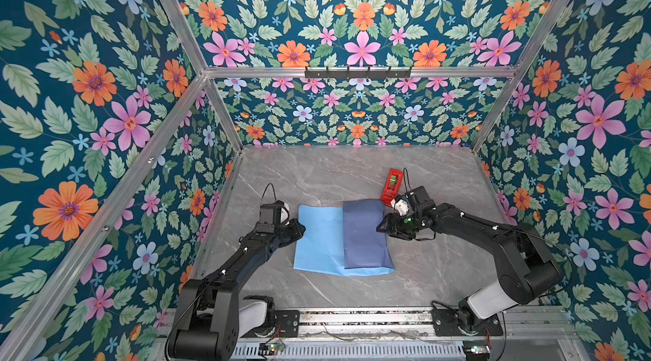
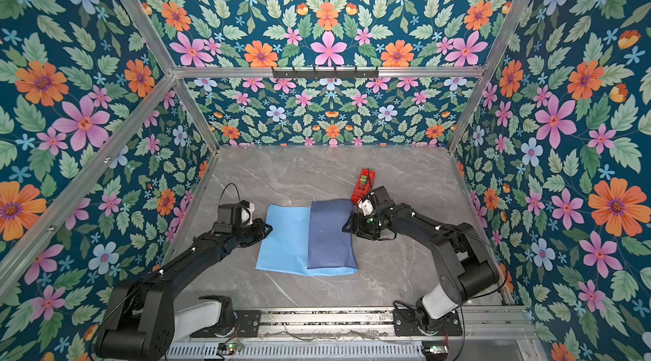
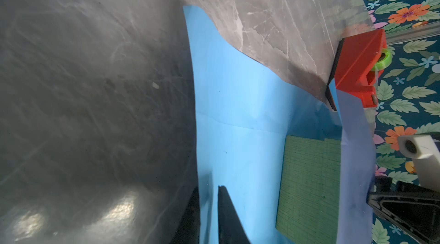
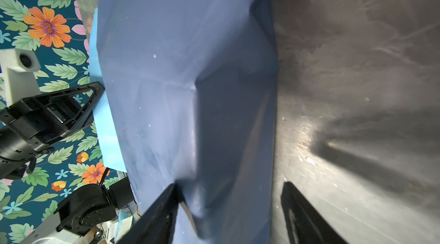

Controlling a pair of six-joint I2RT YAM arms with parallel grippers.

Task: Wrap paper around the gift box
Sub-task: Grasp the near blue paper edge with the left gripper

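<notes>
Along the paper [image 1: 318, 239] edge, left gripper [image 3: 209, 192] slightly open astride it, seemingly for folding over gift box [image 3: 309, 183]; right gripper [image 4: 231, 185] spread.

The creased paper [image 1: 318, 241] lies on the grey marble bench [image 1: 317, 172], light sky-blue side up, its right part folded over leftward, darker slate-blue side showing, across the flat olive-green gift box [image 3: 309, 183], which peeks out beneath that fold.

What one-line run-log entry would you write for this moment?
stage: paper flap folded over gift box | left gripper: slightly open, astride paper's free edge | right gripper: open, astride folded side
</notes>
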